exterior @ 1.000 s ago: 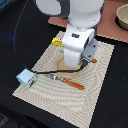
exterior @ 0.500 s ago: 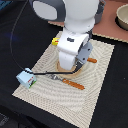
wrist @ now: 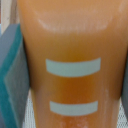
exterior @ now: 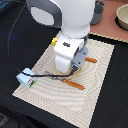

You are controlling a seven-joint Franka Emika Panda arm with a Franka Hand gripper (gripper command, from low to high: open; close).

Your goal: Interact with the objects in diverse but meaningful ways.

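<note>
The golden-brown bread loaf (wrist: 70, 65), with two pale stripes, fills the wrist view very close up. It sits between my gripper's (wrist: 73, 75) fingers, a grey-teal pad (wrist: 10, 75) on one side and a dark edge of the other finger on the opposite side. The jaws stand wide apart, one on each flank of the loaf. In the exterior view the white hand (exterior: 67, 52) hangs low over the striped mat (exterior: 100, 85) and hides both the loaf and the fingertips. A pale blue-and-white milk carton (exterior: 25, 78) lies at the mat's corner on the exterior view's left. A small yellow piece (exterior: 54, 42) shows behind the hand.
Two orange-handled pieces of cutlery (exterior: 76, 85) (exterior: 91, 60) lie on the mat beside the hand. A grey pan (exterior: 84, 54) sits at the back, behind the arm. A bowl (exterior: 122, 17) stands at the back on the exterior view's right. A black cable runs across the mat.
The hand has shifted a little toward the exterior view's left and sunk lower over the mat. The carton and cutlery have not moved.
</note>
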